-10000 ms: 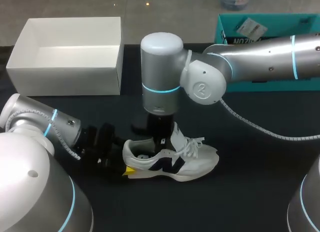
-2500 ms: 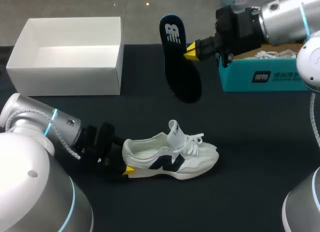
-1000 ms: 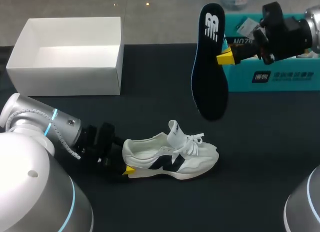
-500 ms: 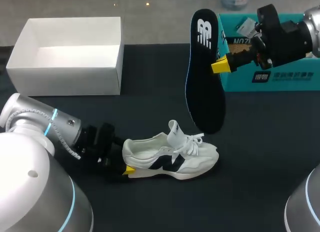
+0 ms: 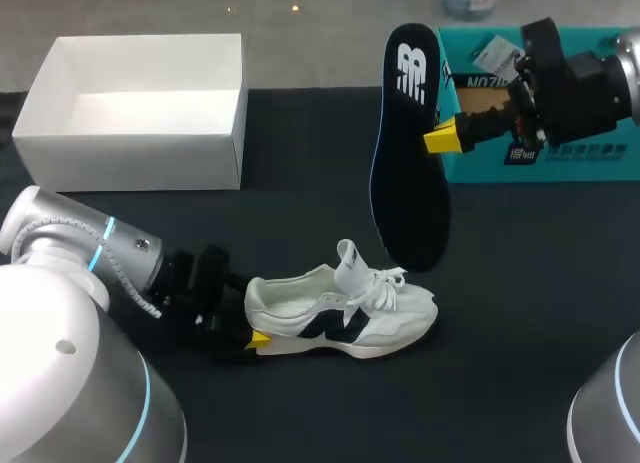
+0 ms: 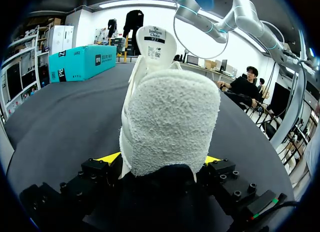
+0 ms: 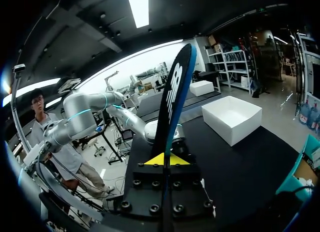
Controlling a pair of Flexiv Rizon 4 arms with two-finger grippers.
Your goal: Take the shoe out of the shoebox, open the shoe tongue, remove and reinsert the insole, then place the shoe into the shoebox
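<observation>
The dark insole [image 5: 410, 153] hangs upright at upper centre-right of the head view, broad end down, pinched by the right gripper [image 5: 443, 138]. Beneath, at lower centre, the white shoe [image 5: 340, 318] stands on its sole, heel clamped in the left gripper [image 5: 257, 339]. Reinserting calls for angling the broad end into the collar behind the tongue, heel held firm.

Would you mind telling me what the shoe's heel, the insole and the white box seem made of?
Shoe: heel looks like fuzzy, terry-like fabric, nubbly surface.
Insole: probably foam under matte dark cloth; thin, holds its shape.
White box: likely matte cardboard, thin straight walls.
</observation>
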